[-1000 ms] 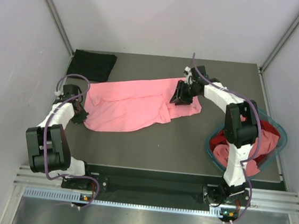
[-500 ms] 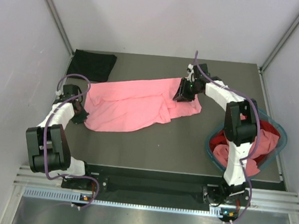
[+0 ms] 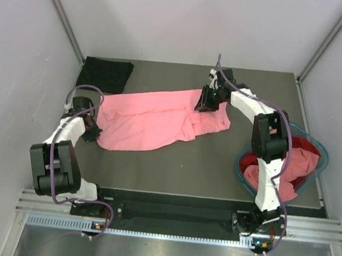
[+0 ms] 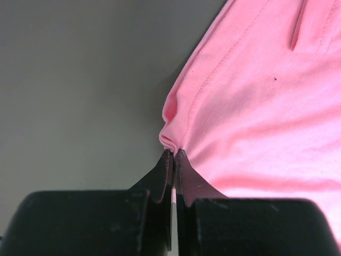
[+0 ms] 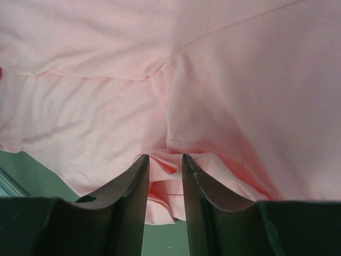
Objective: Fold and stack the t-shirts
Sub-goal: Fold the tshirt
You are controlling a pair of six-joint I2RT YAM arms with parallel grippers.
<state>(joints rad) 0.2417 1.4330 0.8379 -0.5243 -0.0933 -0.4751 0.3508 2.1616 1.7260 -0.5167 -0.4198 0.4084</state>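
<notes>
Table (image 3: 173, 165) centre — salmon pink t-shirt (image 3: 147, 119) lies spread | left gripper (image 4: 174, 154) clamped tight on its hem | right gripper (image 5: 165, 160), jaws narrowly apart, astride a bunched fold — grip unclear

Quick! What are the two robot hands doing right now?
Left gripper: shut, pinching the pink t-shirt by its edge.
Right gripper: cloth bunched between its jaws; gripped or not, cannot tell.
</notes>
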